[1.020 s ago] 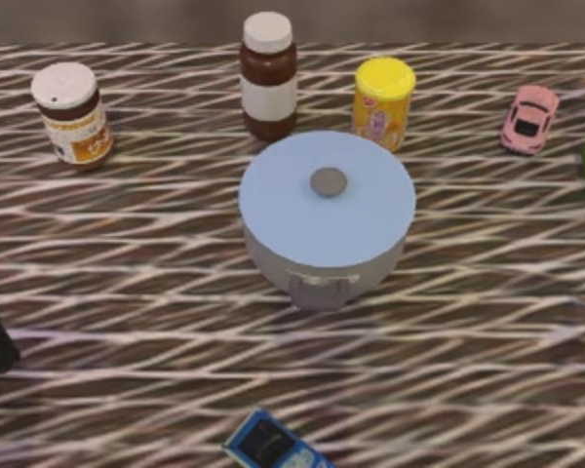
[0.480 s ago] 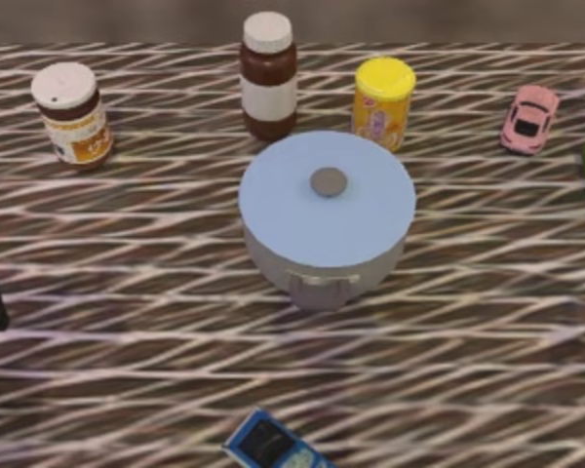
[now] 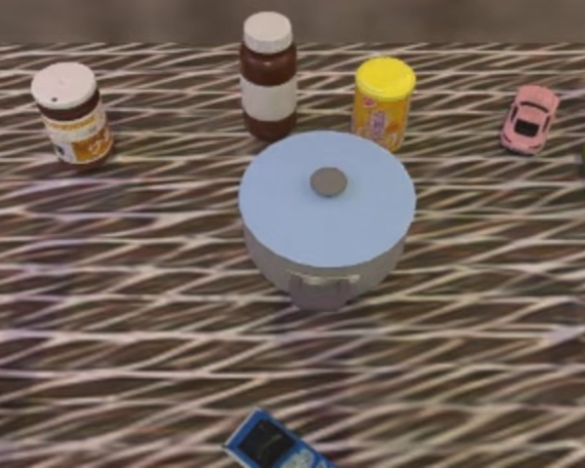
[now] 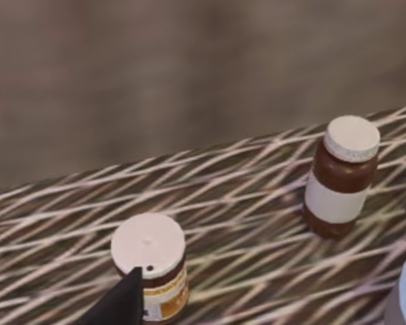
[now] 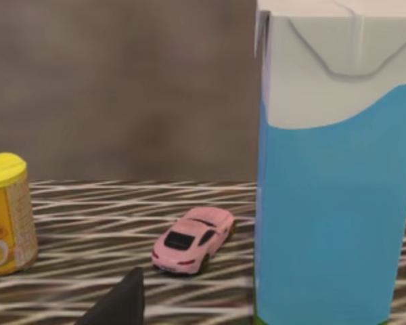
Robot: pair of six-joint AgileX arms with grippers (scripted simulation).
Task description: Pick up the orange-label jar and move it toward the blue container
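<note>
The small dark-brown orange-label jar with white lid (image 3: 72,113) has bare patterned table (image 3: 127,292) all round. Toward the large grey pot with pale-blue lid (image 3: 327,216), at its four o'clock, nothing intervenes; the taller brown plain-label jar (image 3: 268,75) stands off that path, at two o'clock.

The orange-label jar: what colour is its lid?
White. The orange-label jar has a round white lid, best seen in the left wrist view.
</note>
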